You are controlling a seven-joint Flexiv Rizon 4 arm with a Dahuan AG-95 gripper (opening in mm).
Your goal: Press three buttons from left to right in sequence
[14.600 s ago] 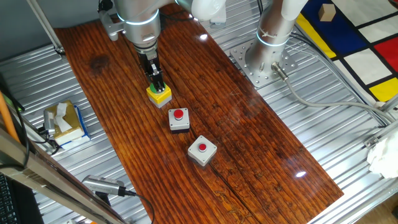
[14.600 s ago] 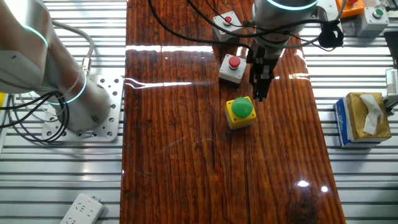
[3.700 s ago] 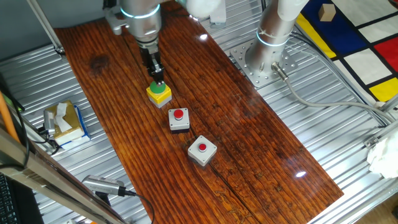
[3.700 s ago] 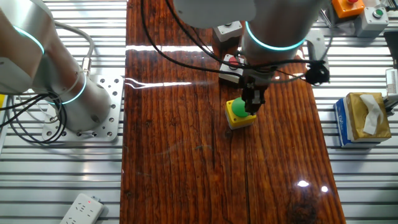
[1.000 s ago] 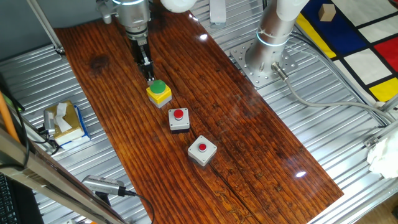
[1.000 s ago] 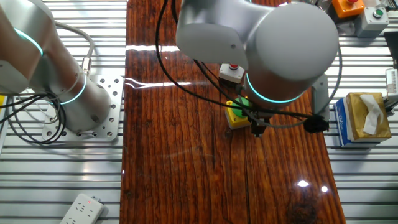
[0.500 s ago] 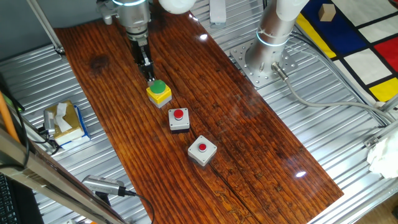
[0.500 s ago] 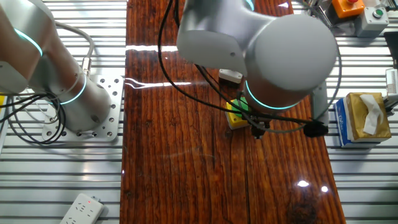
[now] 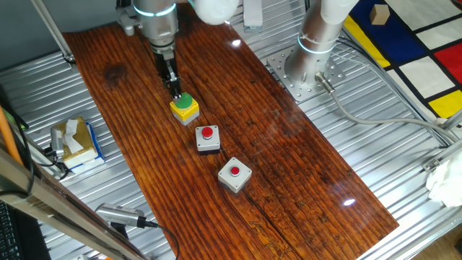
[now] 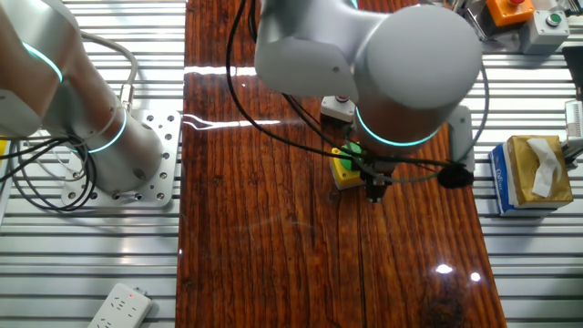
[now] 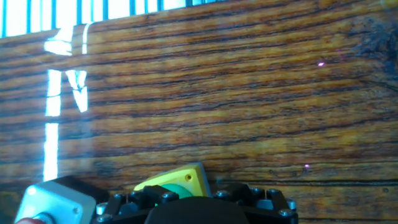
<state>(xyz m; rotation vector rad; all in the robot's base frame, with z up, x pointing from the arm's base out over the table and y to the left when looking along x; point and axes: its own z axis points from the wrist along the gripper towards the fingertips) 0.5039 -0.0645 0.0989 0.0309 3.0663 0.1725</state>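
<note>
The three buttons lie in a slanted row on the wooden board (image 9: 238,108), and in one fixed view you see the yellow box with the green cap (image 9: 185,107) farthest up, the white-and-black box with the red cap (image 9: 208,138) next, the light grey box with the red cap (image 9: 234,175) nearest the camera. No writing on them can be read. Your gripper (image 9: 175,92) points down with its tip at the far upper edge of the green cap; whether it touches the cap is not clear, and you cannot tell if the fingers are parted or closed. Bare board lies to the right of the row; a tissue box (image 9: 73,141) sits off the board to the left.

In the other fixed view the arm's big wrist (image 10: 401,64) covers most of the row. You see only a yellow corner with a bit of green (image 10: 346,164) and part of another button box (image 10: 337,107) behind it. The gripper tip (image 10: 373,189) sits just beside the yellow box, with open board toward the camera.

In the hand view the yellow box and green cap (image 11: 177,183) sit at the bottom edge, against the dark gripper body (image 11: 196,208), with a grey box (image 11: 53,199) at the lower left. Bare board fills the rest of the view.
</note>
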